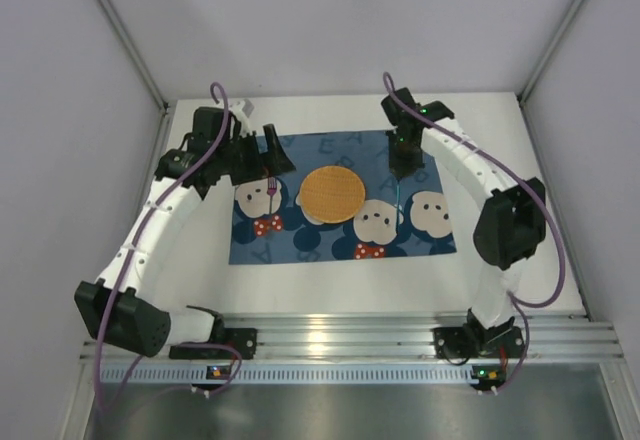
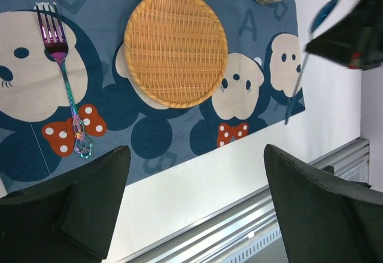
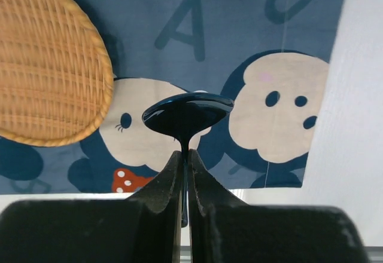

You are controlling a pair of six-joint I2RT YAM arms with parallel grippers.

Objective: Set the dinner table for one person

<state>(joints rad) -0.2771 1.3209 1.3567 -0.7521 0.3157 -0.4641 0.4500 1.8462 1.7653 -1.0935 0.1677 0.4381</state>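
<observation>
White rectangular tabletop (image 1: 330, 285) carries blue bear-print cloth mat (image 1: 300, 245). Left gripper (image 2: 196, 154) jaws spread, empty. Right gripper (image 3: 185, 158) pinches dark blue spoon (image 3: 187, 112) by handle; thin grip, spoon may pivot, land askew.

- Your top camera looks down from above the near edge over the whole worktop (image 1: 300, 285).
- Both wrist cameras sit close, sharing the woven plate (image 2: 176, 48) and mat (image 2: 149, 137).

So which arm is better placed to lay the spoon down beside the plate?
Right. The right gripper is shut on the spoon, above the mat, right of the plate. The left gripper is open and empty, near the fork.
</observation>
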